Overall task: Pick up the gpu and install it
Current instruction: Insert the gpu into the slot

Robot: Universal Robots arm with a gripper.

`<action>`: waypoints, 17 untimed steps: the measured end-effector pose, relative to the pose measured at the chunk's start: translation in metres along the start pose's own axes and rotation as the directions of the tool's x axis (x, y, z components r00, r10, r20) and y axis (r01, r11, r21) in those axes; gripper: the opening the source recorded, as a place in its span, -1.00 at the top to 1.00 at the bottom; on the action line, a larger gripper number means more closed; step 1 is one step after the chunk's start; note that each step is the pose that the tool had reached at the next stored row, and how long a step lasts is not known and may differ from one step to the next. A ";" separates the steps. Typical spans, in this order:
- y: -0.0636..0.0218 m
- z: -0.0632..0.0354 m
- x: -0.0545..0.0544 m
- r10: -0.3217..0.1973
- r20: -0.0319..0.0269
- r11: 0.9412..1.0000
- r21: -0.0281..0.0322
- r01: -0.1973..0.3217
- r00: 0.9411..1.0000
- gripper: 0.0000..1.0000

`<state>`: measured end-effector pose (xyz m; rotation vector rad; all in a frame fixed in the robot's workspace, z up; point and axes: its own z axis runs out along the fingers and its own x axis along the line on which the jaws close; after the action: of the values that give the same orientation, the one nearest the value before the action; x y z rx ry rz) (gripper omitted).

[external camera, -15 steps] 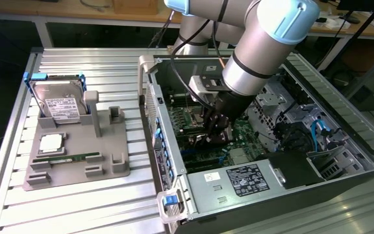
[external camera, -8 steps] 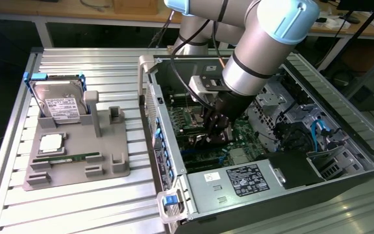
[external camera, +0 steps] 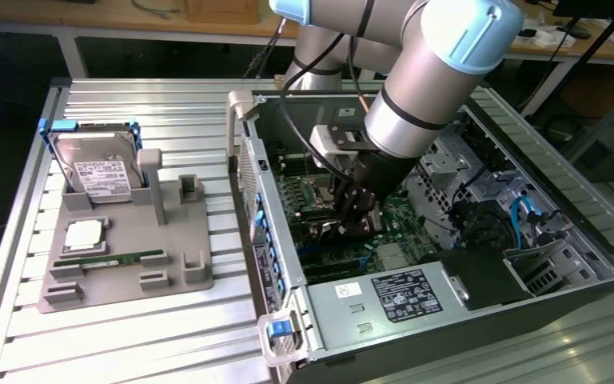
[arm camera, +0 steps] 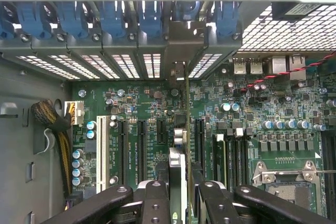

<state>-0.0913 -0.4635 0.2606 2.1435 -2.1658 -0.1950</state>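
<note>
The open computer case [external camera: 563,232] lies on the slatted table, and my gripper [external camera: 352,206] reaches down into it over the green motherboard [external camera: 398,216]. The gripper [arm camera: 181,190] is shut on the gpu [arm camera: 186,124]. In the wrist view the card appears edge-on as a thin board between the black fingers [arm camera: 155,200]. It runs from the fingers to its metal end bracket [arm camera: 181,45] at the case's slot wall. The card hangs upright above the black expansion slots [arm camera: 140,148], in line with the gap between two of them. Whether its edge touches a slot is hidden.
A grey fixture [external camera: 125,280] on the exterior view's left holds a silver hard drive [external camera: 99,172], a CPU [external camera: 83,234] and a green RAM stick [external camera: 109,260]. In the case are the power supply [external camera: 392,296], blue slot clips [arm camera: 105,17], a cable bundle [arm camera: 52,124] and the CPU socket [arm camera: 286,174].
</note>
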 end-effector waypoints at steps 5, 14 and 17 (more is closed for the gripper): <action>-0.0003 0.0017 0.000 0.000 0.000 1.000 0.000 0.000 1.000 0.47; -0.0003 0.0022 0.000 0.000 0.000 1.000 0.000 0.000 1.000 0.47; -0.0004 0.0027 0.000 0.000 0.000 1.000 -0.004 0.000 1.000 0.47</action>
<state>-0.0913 -0.4635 0.2579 2.1412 -2.1635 -0.1994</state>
